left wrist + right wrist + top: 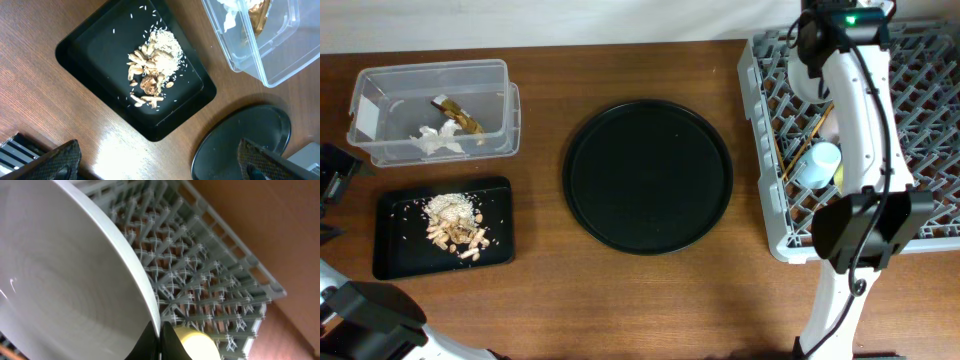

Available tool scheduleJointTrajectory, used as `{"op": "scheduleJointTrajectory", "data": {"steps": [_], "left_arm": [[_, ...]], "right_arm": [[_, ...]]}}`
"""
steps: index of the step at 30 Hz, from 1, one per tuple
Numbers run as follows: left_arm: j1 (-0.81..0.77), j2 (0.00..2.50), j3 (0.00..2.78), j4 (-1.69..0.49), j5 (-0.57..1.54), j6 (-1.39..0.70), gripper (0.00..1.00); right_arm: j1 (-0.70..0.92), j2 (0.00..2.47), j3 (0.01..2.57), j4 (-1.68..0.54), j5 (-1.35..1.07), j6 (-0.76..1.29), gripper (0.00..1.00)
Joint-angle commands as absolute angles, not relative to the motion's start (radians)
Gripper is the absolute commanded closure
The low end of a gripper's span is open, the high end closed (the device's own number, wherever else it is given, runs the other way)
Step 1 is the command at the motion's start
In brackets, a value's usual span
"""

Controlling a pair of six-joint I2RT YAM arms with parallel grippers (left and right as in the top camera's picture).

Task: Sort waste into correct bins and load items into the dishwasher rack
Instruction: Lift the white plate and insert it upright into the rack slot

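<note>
**Plate on edge at the rack, label unreadable**
The box (380, 150) at far left carries a white label (362, 118), too small for us to read. Our right arm (865, 110) stretches along the rack (215, 280), right fingers (150, 347) clenched on the rim of the plate (65, 280), held on edge by the lattice. Left fingers (60, 160) hang spread wide above the scraps (152, 65) in the tray (95, 45), near left.

My right arm (860, 110) is white tubing between boxy black joint housings, with a thin black cable (882, 110) along it and a green light (851, 17) at the wrist. On the left gripper (159, 150), the fingers (55, 160) show black carbon weave.
</note>
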State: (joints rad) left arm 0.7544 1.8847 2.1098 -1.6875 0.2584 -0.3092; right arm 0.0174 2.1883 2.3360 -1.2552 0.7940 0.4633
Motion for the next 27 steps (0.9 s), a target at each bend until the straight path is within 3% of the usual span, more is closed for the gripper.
{"op": "scheduleJointTrajectory", "data": {"steps": [1, 10, 21, 23, 24, 25, 27], "left_arm": [[0.76, 1.857, 2.103, -1.688, 0.266, -0.298, 0.01], [0.76, 1.857, 2.103, -1.688, 0.266, -0.298, 0.01], [0.76, 1.857, 2.103, -1.688, 0.266, -0.298, 0.01], [0.76, 1.857, 2.103, -1.688, 0.266, -0.298, 0.01], [0.76, 1.857, 2.103, -1.688, 0.266, -0.298, 0.01], [0.761, 1.857, 2.103, -1.688, 0.266, -0.298, 0.01], [0.76, 1.857, 2.103, -1.688, 0.266, -0.298, 0.01]], "right_arm": [[0.027, 2.168, 2.267, -1.181, 0.874, 0.427, 0.96], [0.033, 2.168, 2.154, -1.095, 0.763, 0.426, 0.96], [0.146, 2.168, 2.154, -1.08, 0.827, 0.35, 0.94], [0.16, 2.168, 2.154, -1.084, 0.849, 0.329, 0.77], [0.17, 2.166, 2.154, -1.087, 0.851, 0.315, 0.6], [0.176, 2.162, 2.155, -1.097, 0.852, 0.31, 0.33], [0.183, 2.147, 2.159, -1.116, 0.848, 0.315, 0.12]]}}
